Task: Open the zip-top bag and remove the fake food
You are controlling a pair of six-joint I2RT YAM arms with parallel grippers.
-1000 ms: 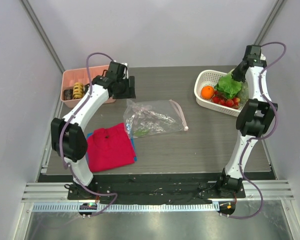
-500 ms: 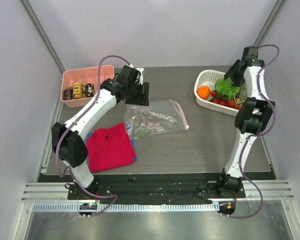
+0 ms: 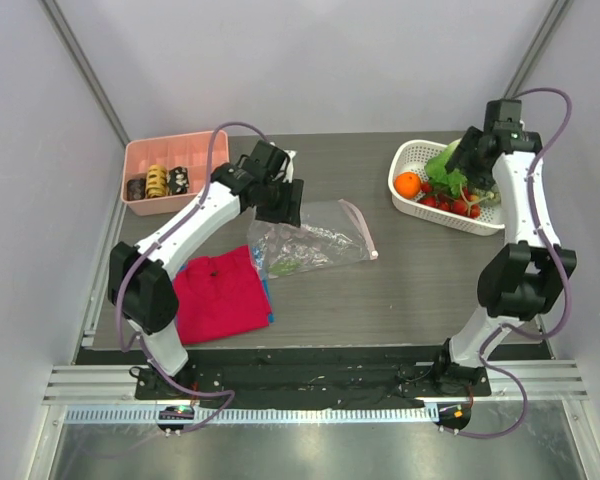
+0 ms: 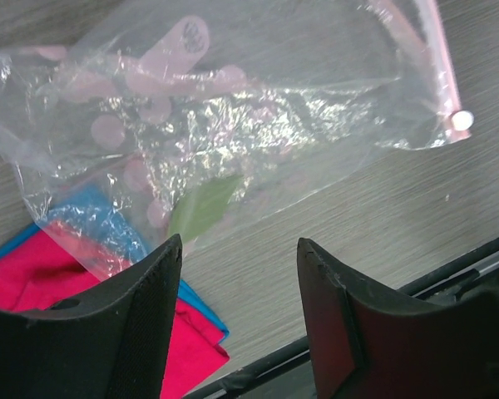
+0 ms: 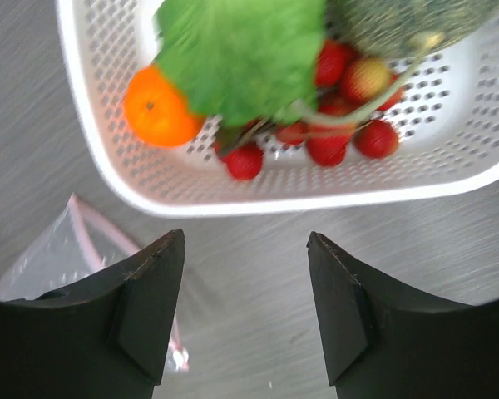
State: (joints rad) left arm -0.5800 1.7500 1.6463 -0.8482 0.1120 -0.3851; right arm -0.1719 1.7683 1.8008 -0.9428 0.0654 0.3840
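The clear zip-top bag [image 3: 310, 235] lies mid-table, its pink zip strip [image 4: 437, 58] toward the right. A green leaf [image 4: 204, 206] shows inside the bag [image 4: 233, 116]. My left gripper [image 3: 280, 200] hovers open over its far left end, and the left wrist view shows nothing between the fingers [image 4: 239, 249]. The other fake food lies in the white basket [image 5: 274, 199]: an orange ball [image 5: 158, 106], a green leafy piece [image 5: 241, 54], red berries [image 5: 333, 141] and a bumpy green vegetable [image 5: 407, 21]. My right gripper [image 5: 245, 241] stands open and empty above the basket [image 3: 420, 143].
A pink tray [image 3: 170, 175] with small rolls sits at the back left. A red cloth [image 3: 220, 295] on a blue one lies front left, touching the bag's left end. The table's front edge and a black rail run below the cloth.
My left arm has swung right from the pink tray to the bag. My right gripper has opened, released the green leafy piece into the basket, and lifted off it.
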